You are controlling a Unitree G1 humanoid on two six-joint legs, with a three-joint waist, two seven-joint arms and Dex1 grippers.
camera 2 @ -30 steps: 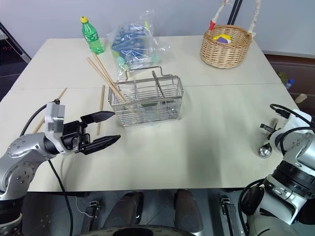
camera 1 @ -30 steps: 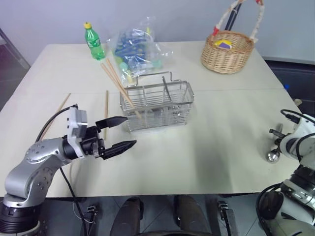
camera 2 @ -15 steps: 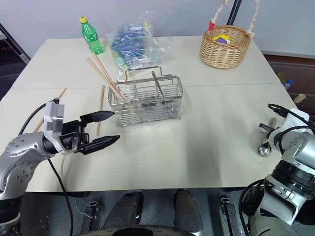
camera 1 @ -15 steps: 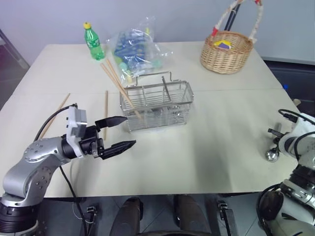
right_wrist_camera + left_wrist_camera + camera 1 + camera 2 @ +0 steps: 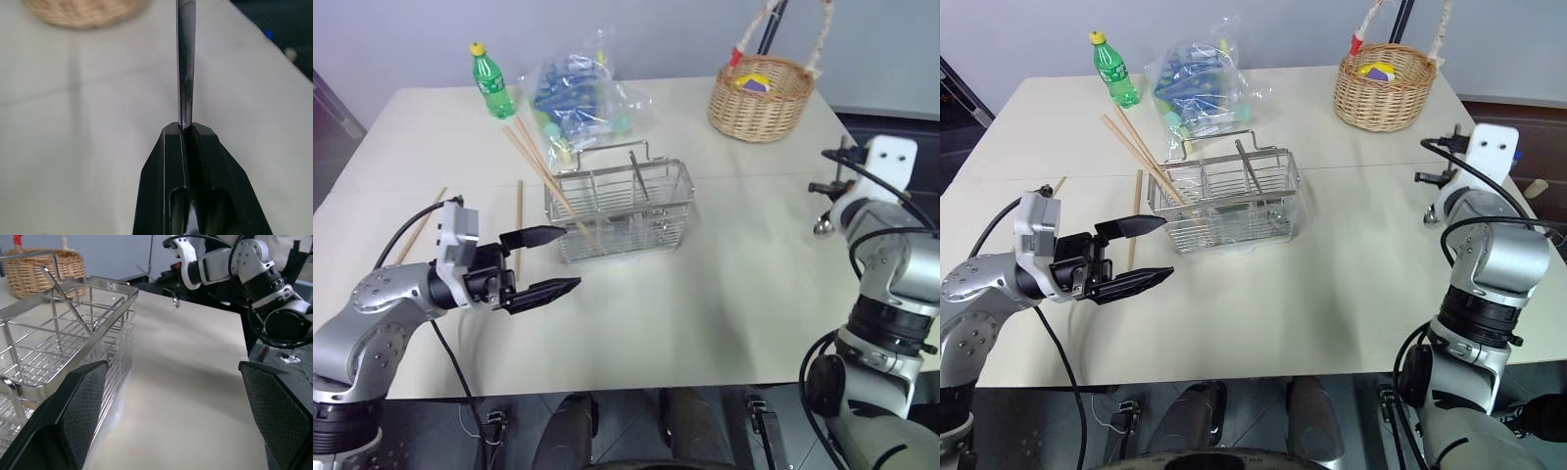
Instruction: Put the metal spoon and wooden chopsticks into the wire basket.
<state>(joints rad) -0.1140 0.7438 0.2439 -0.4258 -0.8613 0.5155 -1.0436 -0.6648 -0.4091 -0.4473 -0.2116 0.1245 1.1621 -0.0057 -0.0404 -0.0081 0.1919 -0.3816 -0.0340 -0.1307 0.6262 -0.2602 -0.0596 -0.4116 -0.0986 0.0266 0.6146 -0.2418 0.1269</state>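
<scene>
From the head views, the left gripper [image 5: 551,261] is hanging wide open near the wire basket [image 5: 622,211], where two wooden chopsticks [image 5: 543,170] are leaning; two more are lying on the table [image 5: 724,294]. In the right wrist view, the right gripper [image 5: 187,128] is pinching the metal spoon [image 5: 186,58] by its handle.

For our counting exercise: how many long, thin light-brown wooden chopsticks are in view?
4 wooden chopsticks: two lean together in the left end of the silver wire-grid basket, one lies flat on the cream table beside it, one farther left. Others may be hidden.
</scene>
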